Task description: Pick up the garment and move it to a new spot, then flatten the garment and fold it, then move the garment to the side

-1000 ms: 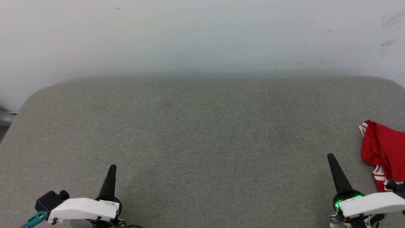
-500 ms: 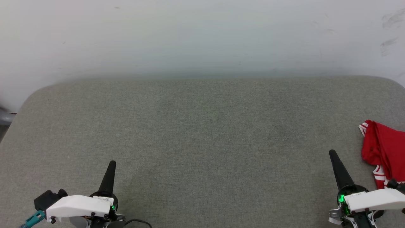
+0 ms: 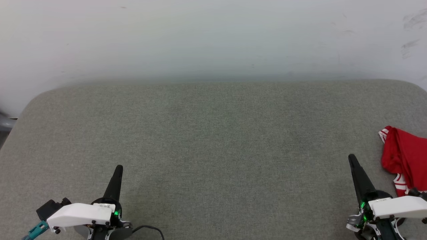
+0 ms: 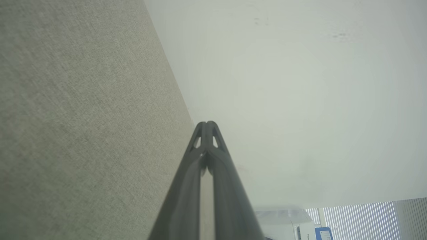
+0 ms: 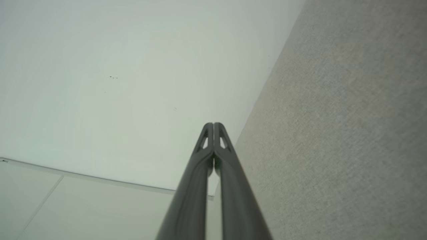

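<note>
The grey fabric-covered bench (image 3: 213, 140) runs back to a pale wall (image 3: 213, 36). The red jersey shirt (image 3: 405, 156) lies bunched at the bench's right edge, partly cut off by the frame, its visible length running near to far. It lies just to the right of the right hand (image 3: 351, 157), apart from it. The left hand (image 3: 118, 167) is well apart. Both hands are clenched, empty. The right arm is judged better placed to reach.
</note>
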`<state>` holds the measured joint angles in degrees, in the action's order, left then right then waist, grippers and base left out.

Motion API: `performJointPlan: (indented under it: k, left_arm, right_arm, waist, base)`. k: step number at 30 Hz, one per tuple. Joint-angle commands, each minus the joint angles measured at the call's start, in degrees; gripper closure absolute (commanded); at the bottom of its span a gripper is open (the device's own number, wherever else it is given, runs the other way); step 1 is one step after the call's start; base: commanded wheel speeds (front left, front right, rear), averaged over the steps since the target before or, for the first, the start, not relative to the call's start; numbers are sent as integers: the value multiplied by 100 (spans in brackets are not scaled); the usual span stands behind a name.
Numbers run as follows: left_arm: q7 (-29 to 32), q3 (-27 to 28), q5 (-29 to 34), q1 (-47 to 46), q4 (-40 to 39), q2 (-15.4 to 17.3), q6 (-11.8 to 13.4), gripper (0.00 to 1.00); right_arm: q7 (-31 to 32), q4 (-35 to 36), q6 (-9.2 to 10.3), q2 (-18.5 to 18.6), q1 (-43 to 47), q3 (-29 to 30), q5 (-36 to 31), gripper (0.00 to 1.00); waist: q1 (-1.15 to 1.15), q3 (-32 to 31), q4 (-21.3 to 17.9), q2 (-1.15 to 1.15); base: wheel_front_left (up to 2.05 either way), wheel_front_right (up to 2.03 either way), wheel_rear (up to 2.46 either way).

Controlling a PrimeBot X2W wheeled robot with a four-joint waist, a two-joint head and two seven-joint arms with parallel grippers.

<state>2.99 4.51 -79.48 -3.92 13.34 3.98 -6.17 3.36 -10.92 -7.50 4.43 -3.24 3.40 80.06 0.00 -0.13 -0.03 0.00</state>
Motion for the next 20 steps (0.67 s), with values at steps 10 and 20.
performJointPlan:
  k: [10,20]
  left_arm:
    - [156,96,-511,-160,24,-41,-83,100]
    - [276,164,-940,-222,53,-83,-115,100]
  right_arm:
    - [70,-108,1,10,-175,54,569,100]
    - [122,-219,1,-4,-259,90,1016,100]
  waist:
    - [0,11,1,0]
    - [0,21,2,0]
  base:
    - [0,0,0]
    - [0,0,0]
